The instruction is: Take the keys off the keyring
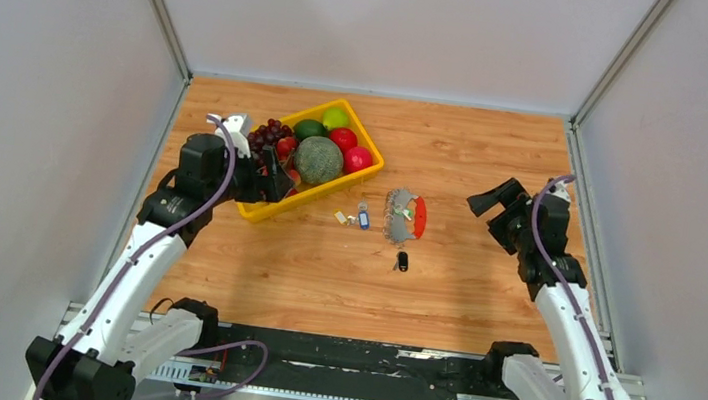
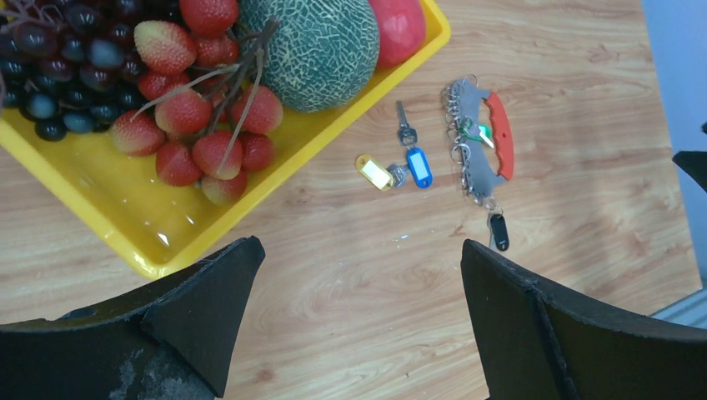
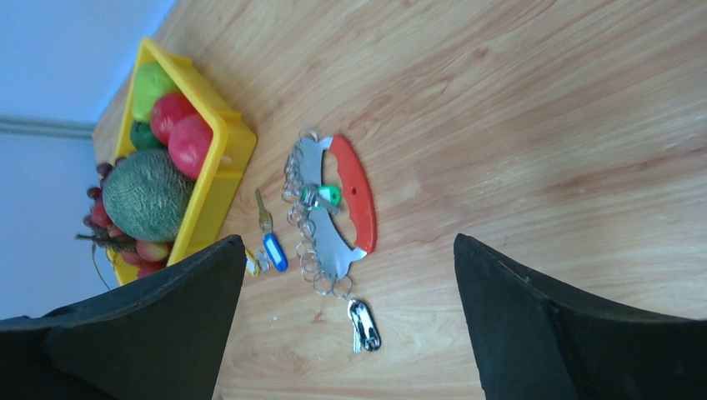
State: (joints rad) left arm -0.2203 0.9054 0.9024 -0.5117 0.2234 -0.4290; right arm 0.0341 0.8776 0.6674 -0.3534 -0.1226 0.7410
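Silver keys hug the keyring, flat on the tabletop; left gripper and right gripper gape empty, and a pinch may skid them.

Bench: bare wood lay between the keyring and the right edge, and along the near edge; passage was free. Obstacles: tagged keys lay just left of the keys; black fob just nearside; yellow tray stood toward the far-left corner.

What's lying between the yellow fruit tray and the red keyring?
A small key with a blue tag and a yellow tag, apart from both the tray and the keyring; the left wrist view shows it best.
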